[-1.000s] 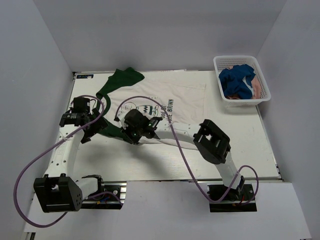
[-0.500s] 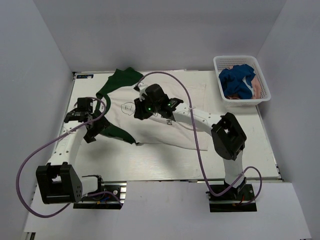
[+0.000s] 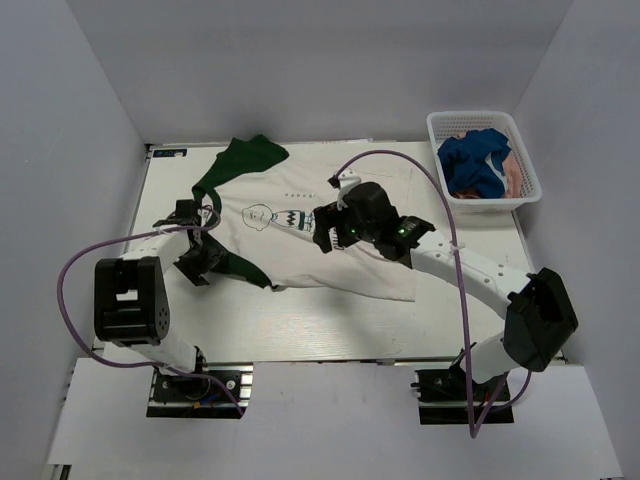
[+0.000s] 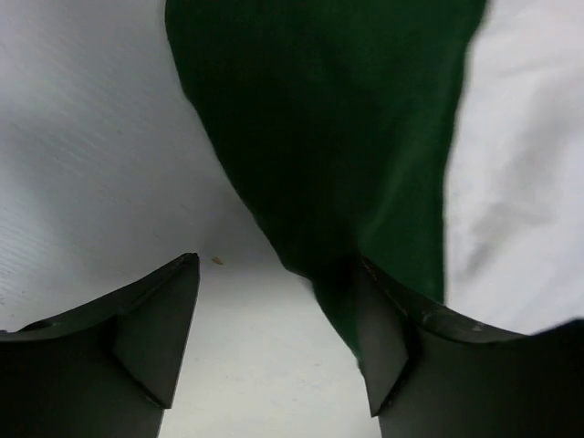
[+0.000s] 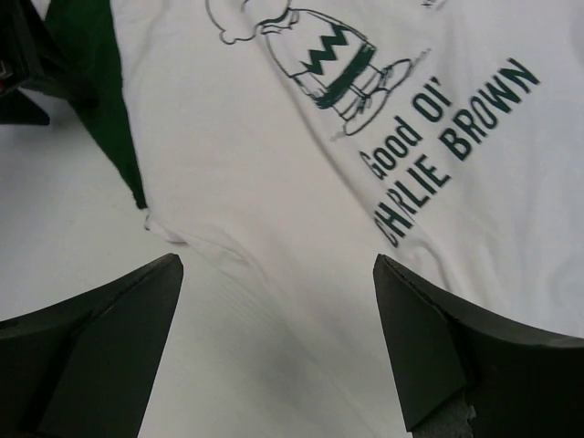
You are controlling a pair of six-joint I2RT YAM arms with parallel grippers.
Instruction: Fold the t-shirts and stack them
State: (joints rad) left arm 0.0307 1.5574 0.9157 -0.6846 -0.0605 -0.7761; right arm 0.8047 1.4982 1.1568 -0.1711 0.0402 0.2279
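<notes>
Centre-left on the table, top view: cream shirt lies flat, print up. Long axis runs left-right across the frame, sleeve end left, hem right. Lower green sleeve angles out at the shirt's lower-left corner. Left gripper sits right on top of it. Its wrist view shows the fingers apart and green cloth running down between them to the right-hand finger; contact unclear, nothing pinched. Right gripper hovers mid-shirt by the chest print, jaws spread wide, empty. Blue shirt and pink shirt are bunched in the basket, upper right, well apart. My read: the sleeve fold is the left arm's job, since it's nearer, pulling across the long axis toward the print.
</notes>
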